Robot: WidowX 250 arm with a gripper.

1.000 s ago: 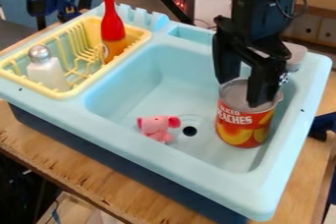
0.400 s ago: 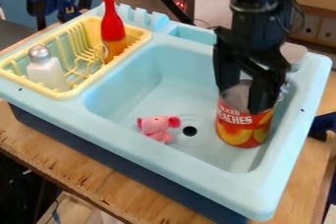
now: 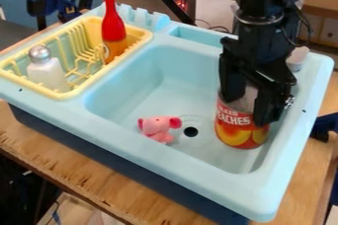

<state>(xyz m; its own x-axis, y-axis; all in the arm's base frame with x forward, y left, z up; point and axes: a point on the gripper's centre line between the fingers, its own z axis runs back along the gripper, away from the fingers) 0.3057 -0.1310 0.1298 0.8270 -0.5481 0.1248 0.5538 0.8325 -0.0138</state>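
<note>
Nearest the camera, the broad front rim of the pale blue sink is found running from the left edge of the frame down to the lower right. Beyond it, left of centre and low in the frame, a pink elephant figure is noted beside the drain hole; it is judged light, and its small ears and snout would be awkward to clasp.

The printed can is seen upright on the basin floor, right of centre in the frame. It is assessed as stiff-walled and moderate in weight if empty, considerably heavier if full. Its smooth, curved side may be prone to slip or turn under uneven pressure; the label could scuff, but breakage is considered unlikely. A hold is best taken across the full width, just below the top rim, with the pads set squarely opposite.

The black gripper is located over the can's upper part. Its fingers are recorded as released and spread apart, reaching down about the can. Because the far side is hidden by the arm, actual contact cannot be fairly confirmed.

Farther back, at the upper left, a white shaker and a red-topped bottle are observed standing in the yellow rack.
</note>
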